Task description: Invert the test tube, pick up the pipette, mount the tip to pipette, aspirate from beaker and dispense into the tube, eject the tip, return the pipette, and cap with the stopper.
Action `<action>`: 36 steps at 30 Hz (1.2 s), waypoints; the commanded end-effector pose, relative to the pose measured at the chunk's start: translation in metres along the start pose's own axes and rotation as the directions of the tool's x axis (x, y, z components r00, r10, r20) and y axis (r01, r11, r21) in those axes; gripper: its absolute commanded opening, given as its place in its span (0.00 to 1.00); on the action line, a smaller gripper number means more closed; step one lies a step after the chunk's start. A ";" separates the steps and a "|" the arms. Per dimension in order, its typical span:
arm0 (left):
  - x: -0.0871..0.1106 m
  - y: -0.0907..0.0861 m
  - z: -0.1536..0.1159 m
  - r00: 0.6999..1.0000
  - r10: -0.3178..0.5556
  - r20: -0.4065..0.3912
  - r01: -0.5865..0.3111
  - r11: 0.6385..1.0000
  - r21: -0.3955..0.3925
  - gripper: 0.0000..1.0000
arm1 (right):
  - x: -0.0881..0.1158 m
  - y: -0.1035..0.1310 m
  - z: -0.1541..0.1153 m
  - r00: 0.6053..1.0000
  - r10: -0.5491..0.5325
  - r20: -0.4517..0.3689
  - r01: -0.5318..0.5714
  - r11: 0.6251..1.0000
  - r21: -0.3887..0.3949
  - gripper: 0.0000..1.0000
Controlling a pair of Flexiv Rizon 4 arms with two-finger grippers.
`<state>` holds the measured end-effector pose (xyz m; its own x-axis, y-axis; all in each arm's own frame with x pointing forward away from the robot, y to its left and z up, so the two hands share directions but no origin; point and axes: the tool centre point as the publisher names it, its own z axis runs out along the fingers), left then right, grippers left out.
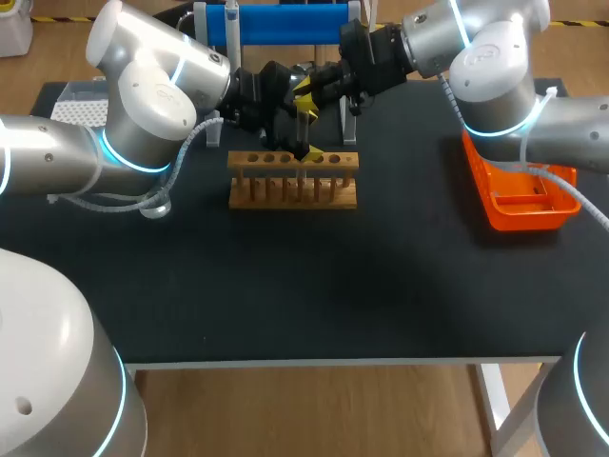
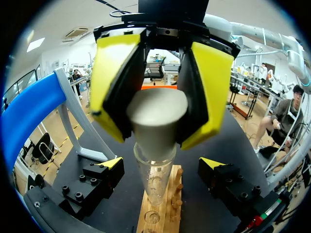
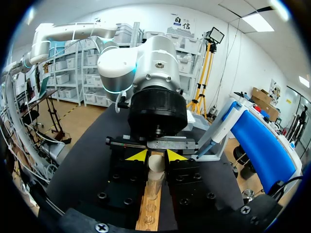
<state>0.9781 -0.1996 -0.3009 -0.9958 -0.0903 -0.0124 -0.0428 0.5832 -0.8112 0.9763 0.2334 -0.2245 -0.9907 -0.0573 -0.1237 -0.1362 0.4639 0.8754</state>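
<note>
where yellow right fingers [image 2: 209,87] pinch tapered matte stopper [image 2: 156,116], clear tube [image 2: 154,179] beneath

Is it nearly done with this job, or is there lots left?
Nearly done, it seems. Neither gripper holds the pipette, so the filling steps look finished, though I cannot see liquid. In hand: the right gripper is shut on the stopper at the mouth of the test tube standing in the wooden rack; the left gripper is open around the tube. What remains: seat the stopper, let go.
</note>
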 end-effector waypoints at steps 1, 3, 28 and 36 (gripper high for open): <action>-0.002 0.000 0.001 1.000 0.000 -0.004 0.000 1.000 -0.002 1.00 | 0.000 0.000 -0.001 1.000 0.000 -0.008 0.000 1.000 0.004 0.00; -0.002 0.000 0.001 1.000 0.000 -0.004 0.000 1.000 -0.002 1.00 | 0.001 -0.001 0.000 1.000 0.001 -0.011 -0.001 1.000 0.006 0.00; -0.002 0.000 0.001 1.000 0.000 -0.004 0.000 1.000 -0.002 1.00 | 0.005 -0.012 0.008 0.999 0.018 -0.032 -0.016 0.998 0.059 0.00; -0.002 0.000 0.001 1.000 0.000 -0.004 0.000 1.000 -0.002 1.00 | 0.004 -0.011 0.004 1.000 0.018 -0.017 -0.017 0.999 0.050 1.00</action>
<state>0.9781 -0.1996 -0.3009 -0.9958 -0.0903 -0.0124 -0.0428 0.5832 -0.8112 0.9739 0.2334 -0.2366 -0.9931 -0.0652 -0.0975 -0.1172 0.5133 0.8502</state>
